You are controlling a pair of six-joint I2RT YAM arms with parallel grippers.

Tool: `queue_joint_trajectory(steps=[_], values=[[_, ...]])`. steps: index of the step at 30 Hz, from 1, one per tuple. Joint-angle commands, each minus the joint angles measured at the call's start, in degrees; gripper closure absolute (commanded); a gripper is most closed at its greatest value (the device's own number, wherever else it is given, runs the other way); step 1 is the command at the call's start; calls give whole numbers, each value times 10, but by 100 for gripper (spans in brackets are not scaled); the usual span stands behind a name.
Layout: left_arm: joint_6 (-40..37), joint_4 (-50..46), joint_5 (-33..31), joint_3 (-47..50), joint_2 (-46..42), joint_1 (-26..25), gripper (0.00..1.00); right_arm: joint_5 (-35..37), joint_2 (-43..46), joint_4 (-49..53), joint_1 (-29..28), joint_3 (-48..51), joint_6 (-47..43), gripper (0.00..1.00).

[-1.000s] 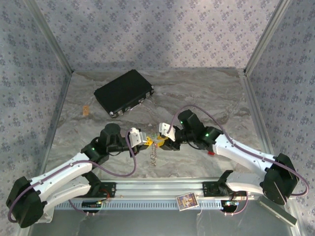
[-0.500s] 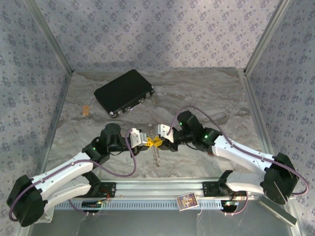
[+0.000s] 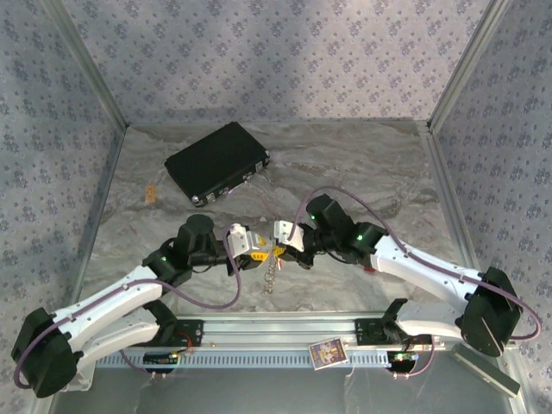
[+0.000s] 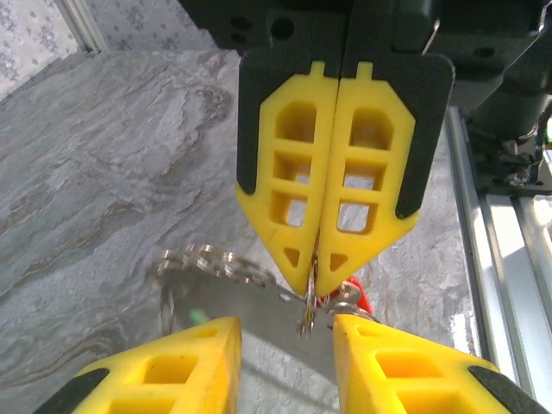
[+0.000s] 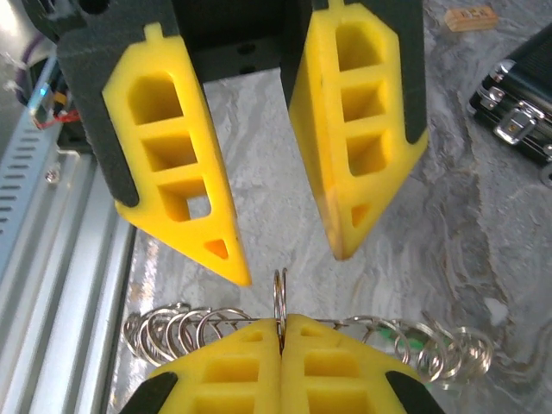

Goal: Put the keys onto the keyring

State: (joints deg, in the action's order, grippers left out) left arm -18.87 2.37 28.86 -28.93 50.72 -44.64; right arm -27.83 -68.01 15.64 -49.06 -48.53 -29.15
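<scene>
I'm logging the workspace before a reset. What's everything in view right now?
Keyring: one, silver, with chain, middle of table.
Green key head: one, among the chain rings.
Case: one, black, far left.
Tan chip: one, left of case.
Card: one, printed, on near rail.
Red piece: one, by right arm.
Left end effector: yellow fingers, open.
Right end effector: yellow fingers, shut on keyring.

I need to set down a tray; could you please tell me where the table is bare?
Bare: the table right of the black case, up to the right wall. Crowded: the centre, where the left hand and right hand meet at the keyring.
</scene>
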Motion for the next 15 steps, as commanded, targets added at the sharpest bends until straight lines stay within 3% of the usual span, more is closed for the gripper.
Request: queue_joint_trajectory(steps=[1, 15], values=[[-31, -57, -18, -37, 4, -3, 67, 39, -9, 66, -7, -50, -38, 100], [-45, -69, -1, -54, 20, -5, 72, 62, -37, 116, -27, -106, -59, 100]])
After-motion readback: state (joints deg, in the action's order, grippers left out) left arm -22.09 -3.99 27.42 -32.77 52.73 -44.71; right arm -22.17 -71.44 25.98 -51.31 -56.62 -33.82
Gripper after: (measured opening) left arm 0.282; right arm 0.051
